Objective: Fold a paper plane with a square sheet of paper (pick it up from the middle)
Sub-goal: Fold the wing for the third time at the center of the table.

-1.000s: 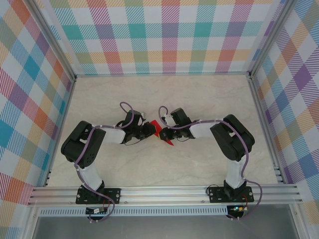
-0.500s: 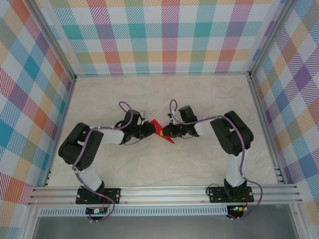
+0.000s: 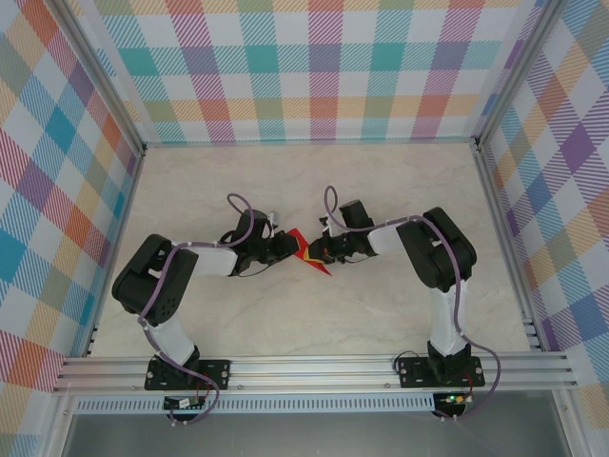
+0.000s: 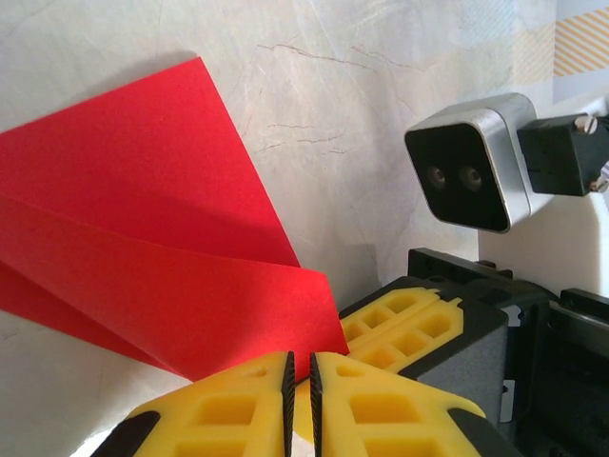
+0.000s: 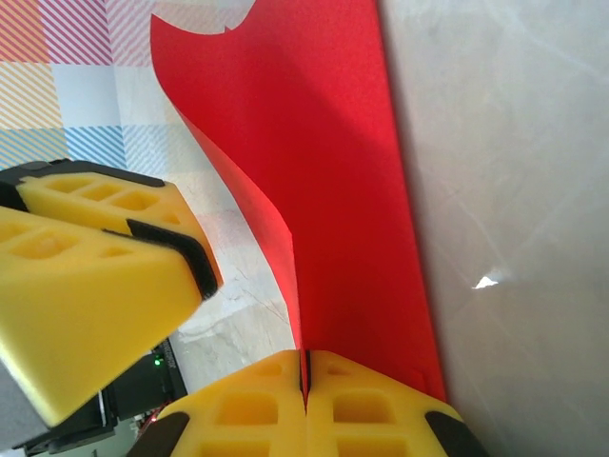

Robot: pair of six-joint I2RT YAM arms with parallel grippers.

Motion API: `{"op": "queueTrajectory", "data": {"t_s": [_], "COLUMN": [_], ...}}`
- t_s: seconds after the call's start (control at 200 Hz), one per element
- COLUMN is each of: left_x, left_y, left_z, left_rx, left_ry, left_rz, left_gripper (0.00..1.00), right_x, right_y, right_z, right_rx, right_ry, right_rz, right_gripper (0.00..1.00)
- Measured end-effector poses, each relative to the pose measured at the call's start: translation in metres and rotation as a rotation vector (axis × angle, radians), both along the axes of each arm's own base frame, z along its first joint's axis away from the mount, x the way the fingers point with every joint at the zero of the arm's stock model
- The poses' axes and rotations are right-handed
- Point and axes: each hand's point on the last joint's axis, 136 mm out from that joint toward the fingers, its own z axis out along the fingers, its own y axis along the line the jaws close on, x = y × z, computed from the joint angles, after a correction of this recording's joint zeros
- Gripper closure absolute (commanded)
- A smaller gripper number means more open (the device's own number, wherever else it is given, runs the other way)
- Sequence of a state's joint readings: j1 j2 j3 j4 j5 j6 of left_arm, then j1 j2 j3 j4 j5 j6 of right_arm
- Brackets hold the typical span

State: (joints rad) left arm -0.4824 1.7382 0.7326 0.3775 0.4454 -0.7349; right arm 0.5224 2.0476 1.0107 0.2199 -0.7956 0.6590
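Overhead, mid-table: left gripper (image 3: 288, 249) and right gripper (image 3: 320, 253) meet nose to nose, with the red sheet (image 3: 304, 244) between them, well away from the table (image 3: 400, 190) edges. It reads as a creased, pointed shape, not a flat square.

Left wrist: left gripper (image 4: 300, 367) jaws nearly together with a thin slit between. The sheet's (image 4: 143, 209) lower edge runs in at the tips, so it looks like a pinch on that edge. Two layers show, one flap over another, with a diagonal crease. A yellow finger of the right gripper (image 4: 409, 324) sits just beside the sheet's near corner.

Right wrist: right gripper (image 5: 304, 367) jaws tight together, clamped on the sheet's (image 5: 333, 190) fold line. The paper rises from the tips and bows away. Left gripper (image 5: 195, 257) is close beside the curled flap.

Judgement: mid-fold on an early crease, not yet a dart. The next move calls for one claw to anchor while the other carries its flap over and presses the crease flat. If both pull, the paper may slip or tear.
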Motion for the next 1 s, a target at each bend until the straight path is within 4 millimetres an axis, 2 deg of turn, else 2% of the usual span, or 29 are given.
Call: {"op": "queueTrajectory", "data": {"t_s": [0.33,1.0], "left_x": [-0.002,-0.007], "left_y": [0.001,0.004], "left_z": [-0.005,-0.013], "left_rx": [0.002,0.013], "left_ry": [0.002,0.011], "left_rz": [0.001,-0.003], "left_gripper": [0.85,0.85], "right_x": [0.002,0.009], "right_y": [0.005,0.001], "right_z": [-0.002,0.000], "right_rx": [-0.004,0.033], "right_ry": [0.074,0.174], "right_rz": [0.011,-0.040], "right_gripper": [1.00,1.00]}}
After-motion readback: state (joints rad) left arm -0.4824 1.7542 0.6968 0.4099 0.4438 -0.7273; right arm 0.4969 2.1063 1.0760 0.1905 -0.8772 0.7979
